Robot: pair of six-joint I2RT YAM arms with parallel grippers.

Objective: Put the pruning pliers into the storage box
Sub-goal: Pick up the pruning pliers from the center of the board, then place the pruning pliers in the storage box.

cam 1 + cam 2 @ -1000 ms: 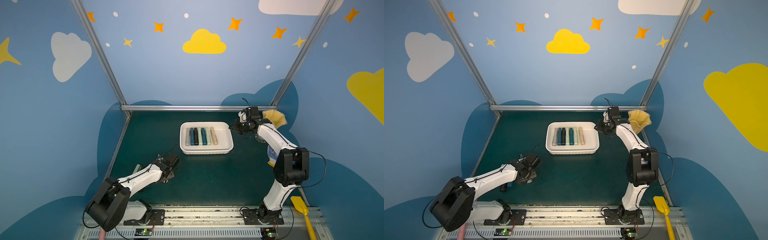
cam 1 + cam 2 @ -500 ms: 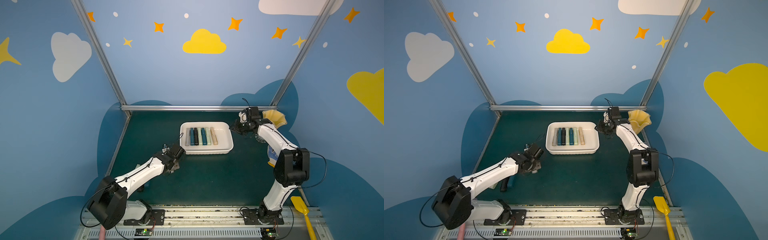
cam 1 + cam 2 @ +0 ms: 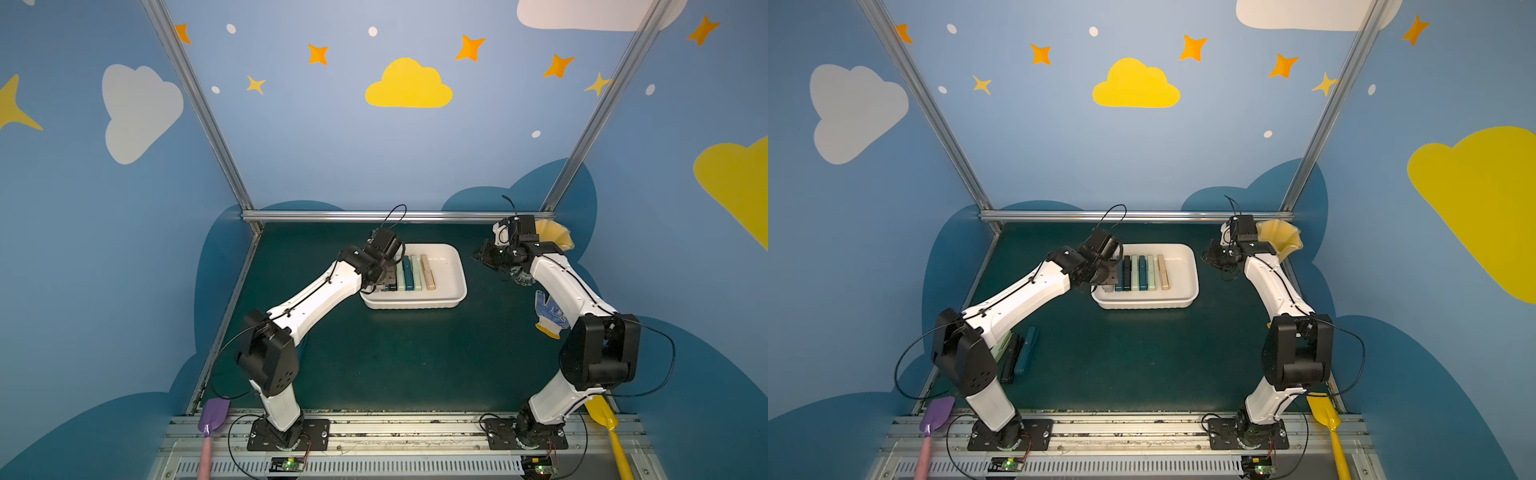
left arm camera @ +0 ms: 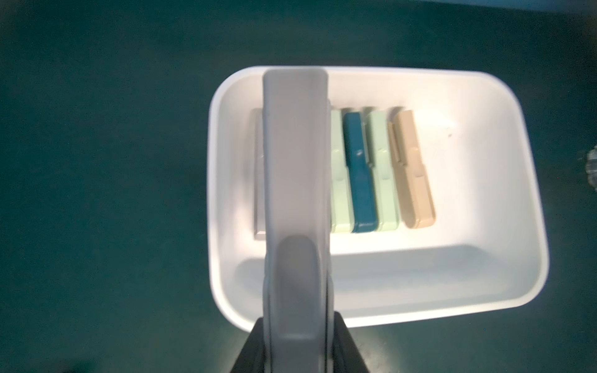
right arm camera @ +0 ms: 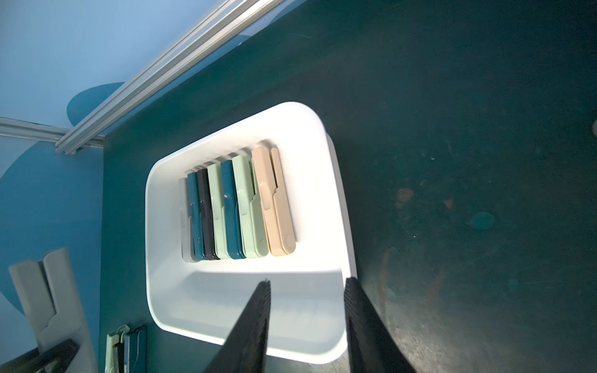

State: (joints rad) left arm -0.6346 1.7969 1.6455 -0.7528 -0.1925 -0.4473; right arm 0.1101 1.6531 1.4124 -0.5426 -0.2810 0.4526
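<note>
The left gripper (image 3: 385,279) is clamped on one end of the grey pliers (image 4: 295,181) and holds them over the left end of the storage box (image 3: 411,303), lengthwise in line with the tools already inside. The box stands on the table (image 3: 395,365), toward the middle of its back edge. In it a row of pliers (image 5: 231,210) lies side by side, touching: grey, teal, black, pale green, teal, pale green and beige. They fill the left and middle part and leave the right part bare. In the left wrist view the held tool covers the left of that row; whether it touches the ones below cannot be told. The right gripper (image 5: 307,290) hangs just off the box's right side, its jaws apart with nothing between them. Three loose pliers (image 3: 1025,349), pale green, black and teal, lie together near the table's left edge, partly under the left arm. A yellow vase (image 3: 1279,241) stands in the back right corner
</note>
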